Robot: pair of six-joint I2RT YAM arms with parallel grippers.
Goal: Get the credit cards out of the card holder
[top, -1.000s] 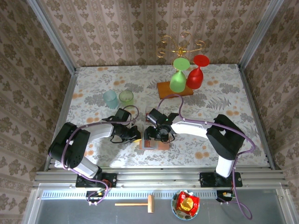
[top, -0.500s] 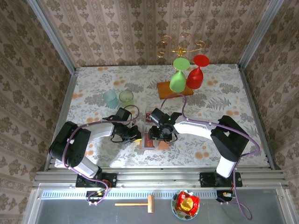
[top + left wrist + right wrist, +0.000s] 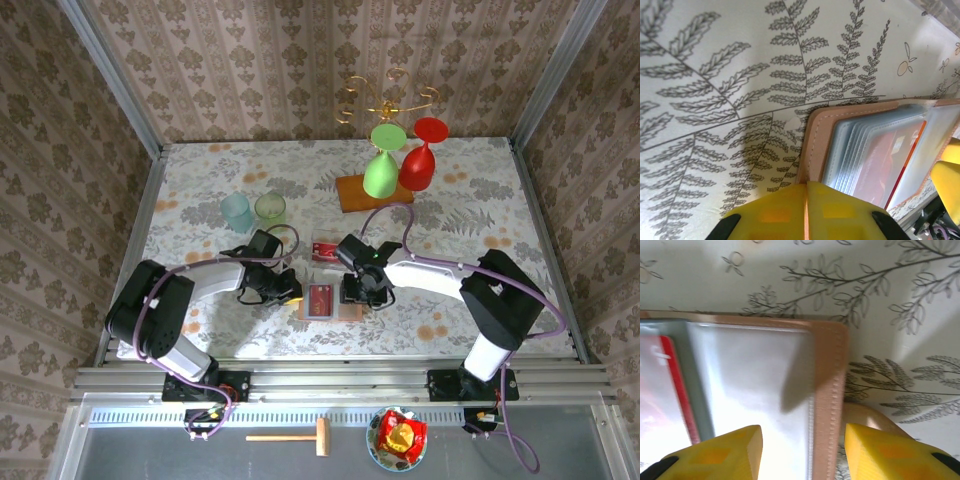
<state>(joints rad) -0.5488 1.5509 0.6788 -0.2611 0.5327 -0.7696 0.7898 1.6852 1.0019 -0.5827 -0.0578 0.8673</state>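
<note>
Compared with 0.5 s ago, the right gripper [image 3: 362, 291] has shifted rightward along the card holder [image 3: 322, 303], and 1 red credit card [image 3: 325, 250] lies flat on the table [image 3: 200, 190], just beyond that gripper and apart from it. Its fingers stand apart, straddling the holder's right brown edge. The left gripper [image 3: 805, 192] is closed on the opposite edge. The holder lies open between both grippers, clear sleeves fanned, with a second red card [image 3: 885, 160] inside.
</note>
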